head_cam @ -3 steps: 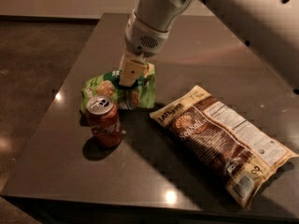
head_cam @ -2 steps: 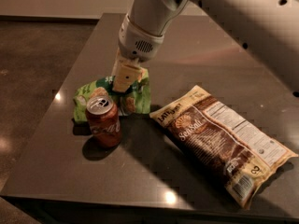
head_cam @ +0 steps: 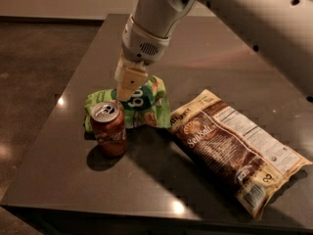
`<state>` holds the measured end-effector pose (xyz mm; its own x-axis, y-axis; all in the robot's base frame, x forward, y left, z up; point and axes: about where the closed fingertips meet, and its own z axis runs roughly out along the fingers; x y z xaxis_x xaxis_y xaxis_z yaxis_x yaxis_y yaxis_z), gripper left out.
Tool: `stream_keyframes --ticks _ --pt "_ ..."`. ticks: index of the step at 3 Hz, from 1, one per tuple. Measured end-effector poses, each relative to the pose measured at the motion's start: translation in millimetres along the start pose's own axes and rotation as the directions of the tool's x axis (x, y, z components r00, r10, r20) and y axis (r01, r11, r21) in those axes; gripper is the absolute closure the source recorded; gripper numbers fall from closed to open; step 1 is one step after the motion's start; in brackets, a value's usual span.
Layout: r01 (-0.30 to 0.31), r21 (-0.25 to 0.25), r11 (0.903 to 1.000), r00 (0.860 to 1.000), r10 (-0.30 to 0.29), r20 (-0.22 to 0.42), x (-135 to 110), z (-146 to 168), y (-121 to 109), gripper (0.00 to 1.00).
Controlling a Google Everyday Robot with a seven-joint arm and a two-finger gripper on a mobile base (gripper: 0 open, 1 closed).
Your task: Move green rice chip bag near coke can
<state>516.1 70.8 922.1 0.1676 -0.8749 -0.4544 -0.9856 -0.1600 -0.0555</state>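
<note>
Camera view: gripper [head_cam: 126, 88] sits over the green rice chip bag [head_cam: 146, 104]; it is open. Bag lies under it, w/ coke can [head_cam: 108, 129] just beside. We judge bag light, crinkly, soft, slippery; pinch a crimped edge.

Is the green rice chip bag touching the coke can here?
Cannot tell. In the camera view the coke can stands in front of the green rice chip bag, hiding where they would meet. The pincer is over the bag's top.
</note>
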Motion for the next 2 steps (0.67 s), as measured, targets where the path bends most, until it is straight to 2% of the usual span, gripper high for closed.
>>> stream_keyframes --ticks 1,2 --pt "0.002 0.002 1.0 1.0 -0.002 0.001 -1.3 0.5 -0.1 0.0" --pt "0.002 0.002 1.0 1.0 -0.002 0.001 -1.6 0.6 -0.1 0.0"
